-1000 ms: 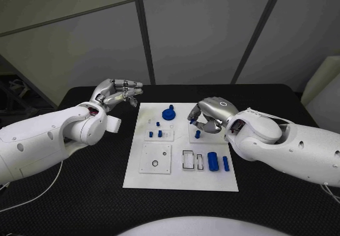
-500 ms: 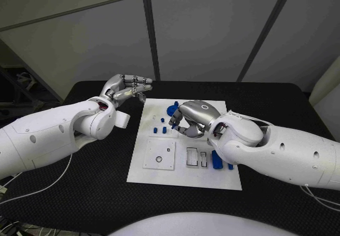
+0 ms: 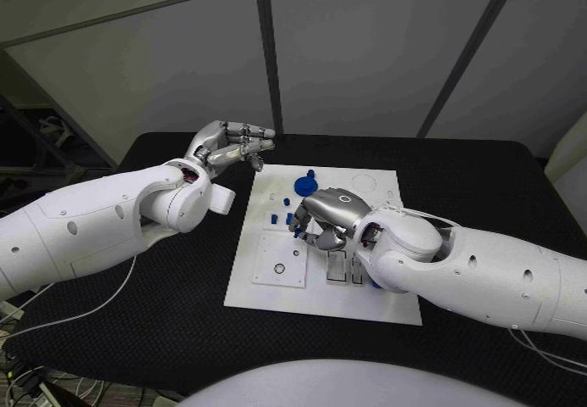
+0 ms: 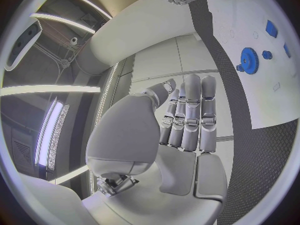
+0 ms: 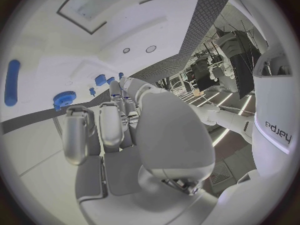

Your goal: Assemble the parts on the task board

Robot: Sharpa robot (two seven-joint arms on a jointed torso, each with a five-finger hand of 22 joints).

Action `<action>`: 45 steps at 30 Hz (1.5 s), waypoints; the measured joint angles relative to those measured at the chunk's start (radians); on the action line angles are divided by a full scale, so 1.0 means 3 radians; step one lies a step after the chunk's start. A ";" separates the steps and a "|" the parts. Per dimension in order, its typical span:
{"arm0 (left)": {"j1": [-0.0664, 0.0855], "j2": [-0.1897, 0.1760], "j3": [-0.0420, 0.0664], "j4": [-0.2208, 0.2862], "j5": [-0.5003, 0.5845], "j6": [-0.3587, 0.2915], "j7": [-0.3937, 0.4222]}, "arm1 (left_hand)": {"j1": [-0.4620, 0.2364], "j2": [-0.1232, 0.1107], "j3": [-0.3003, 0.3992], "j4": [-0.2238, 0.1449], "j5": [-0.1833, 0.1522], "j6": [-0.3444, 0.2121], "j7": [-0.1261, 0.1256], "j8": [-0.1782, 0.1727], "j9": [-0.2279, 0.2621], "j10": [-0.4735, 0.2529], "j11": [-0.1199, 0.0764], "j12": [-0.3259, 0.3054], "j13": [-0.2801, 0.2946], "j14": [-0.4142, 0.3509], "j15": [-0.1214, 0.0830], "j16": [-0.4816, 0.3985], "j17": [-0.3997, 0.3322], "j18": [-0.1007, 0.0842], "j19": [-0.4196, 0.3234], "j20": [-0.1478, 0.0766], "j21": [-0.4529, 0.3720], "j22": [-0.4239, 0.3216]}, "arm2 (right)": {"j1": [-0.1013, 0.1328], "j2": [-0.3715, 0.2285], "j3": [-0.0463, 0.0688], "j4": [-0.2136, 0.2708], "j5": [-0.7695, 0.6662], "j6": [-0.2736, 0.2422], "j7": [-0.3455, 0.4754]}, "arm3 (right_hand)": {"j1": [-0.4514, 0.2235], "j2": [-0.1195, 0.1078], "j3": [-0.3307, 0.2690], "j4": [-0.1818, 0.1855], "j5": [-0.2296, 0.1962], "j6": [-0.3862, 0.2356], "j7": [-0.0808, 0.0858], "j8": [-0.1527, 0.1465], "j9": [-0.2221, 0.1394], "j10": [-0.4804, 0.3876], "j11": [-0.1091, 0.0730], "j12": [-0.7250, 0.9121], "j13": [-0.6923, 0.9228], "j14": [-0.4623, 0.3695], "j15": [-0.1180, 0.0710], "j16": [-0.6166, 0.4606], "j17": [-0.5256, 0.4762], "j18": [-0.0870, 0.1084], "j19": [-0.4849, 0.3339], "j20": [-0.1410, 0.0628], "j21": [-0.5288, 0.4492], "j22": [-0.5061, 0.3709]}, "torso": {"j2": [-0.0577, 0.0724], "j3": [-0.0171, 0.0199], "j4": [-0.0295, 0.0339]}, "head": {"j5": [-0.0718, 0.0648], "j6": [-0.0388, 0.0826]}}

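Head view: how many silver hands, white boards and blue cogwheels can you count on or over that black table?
Silver hands: 2 (left hand, right hand)
White task board: 1
Blue cogwheel: 1
Total: 4
Small blue parts also sit on the board, but the right hand covers some, so they are not counted.

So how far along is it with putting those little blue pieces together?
Early, by the look of it. A blue gear stands at the task board's far end, and small blue pieces are still scattered. The right robot hand hovers over the board's middle; it holds a small blue piece. The left robot hand waits, curled, holding nothing.
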 measured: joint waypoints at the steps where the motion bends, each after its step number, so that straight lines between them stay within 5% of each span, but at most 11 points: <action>1: 0.0000 0.0001 0.0000 0.0000 0.0000 0.0000 0.0000 | 0.0000 0.0000 0.0000 0.0000 0.0000 0.0000 0.0000 0.0000 0.0000 0.0000 0.0000 0.0000 0.0000 0.0000 0.0000 0.0000 0.0000 0.0000 0.0000 0.0000 0.0000 0.0000 | 0.0000 0.0002 -0.0007 -0.0003 0.0000 0.0011 0.0000 | 0.0000 0.0000 0.0006 -0.0006 0.0000 0.0000 0.0000 -0.0001 0.0000 0.0000 0.0000 0.0000 0.0000 0.0000 0.0000 0.0000 0.0000 0.0000 0.0000 0.0000 0.0000 0.0000 | 0.0000 0.0000 0.0000 | 0.0006 -0.0004; 6: 0.0000 0.0007 0.0000 -0.0002 0.0000 0.0000 0.0000 | 0.0000 0.0000 0.0000 0.0000 0.0000 0.0000 0.0000 0.0000 0.0000 0.0000 0.0000 0.0000 0.0000 0.0000 0.0000 0.0000 0.0000 0.0000 0.0000 0.0000 0.0000 0.0000 | -0.0011 0.0007 -0.0063 -0.0008 -0.0002 0.0068 0.0000 | 0.0000 0.0000 0.0007 -0.0007 -0.0001 -0.0002 -0.0002 -0.0002 -0.0001 0.0000 0.0000 0.0000 -0.0001 0.0000 0.0000 0.0000 0.0000 0.0000 0.0000 0.0000 0.0000 0.0000 | 0.0000 0.0001 0.0000 | 0.0035 -0.0021; 14: 0.0000 0.0014 0.0000 -0.0005 0.0001 0.0002 -0.0001 | 0.0000 0.0000 0.0000 0.0000 0.0000 0.0012 0.0012 0.0000 -0.0003 0.0000 0.0000 0.0000 0.0000 0.0000 0.0000 0.0000 -0.0003 0.0000 0.0000 0.0000 0.0000 0.0000 | -0.0028 0.0016 -0.0087 -0.0010 -0.0005 0.0145 -0.0001 | 0.0000 0.0000 0.0007 -0.0007 -0.0002 -0.0003 -0.0003 -0.0008 -0.0005 0.0000 0.0000 -0.0013 -0.0003 0.0000 0.0000 0.0000 0.0000 0.0000 0.0000 0.0000 0.0000 0.0000 | -0.0001 0.0003 0.0000 | 0.0061 -0.0042; 45: 0.0001 0.0031 0.0000 -0.0017 0.0002 0.0022 -0.0010 | 0.0000 0.0000 0.0000 0.0000 0.0000 0.0012 0.0012 0.0000 -0.0002 -0.0012 -0.0012 0.0000 0.0002 0.0000 0.0000 -0.0012 -0.0007 0.0000 0.0000 0.0000 -0.0013 -0.0003 | -0.0063 0.0090 -0.0089 -0.0060 -0.0081 0.0263 -0.0031 | -0.0031 -0.0003 0.0006 -0.0007 0.0001 0.0003 0.0003 -0.0006 -0.0003 -0.0001 0.0001 -0.0014 0.0003 0.0000 0.0000 0.0000 -0.0013 0.0000 0.0000 0.0000 0.0000 -0.0001 | 0.0000 0.0003 -0.0002 | 0.0092 -0.0079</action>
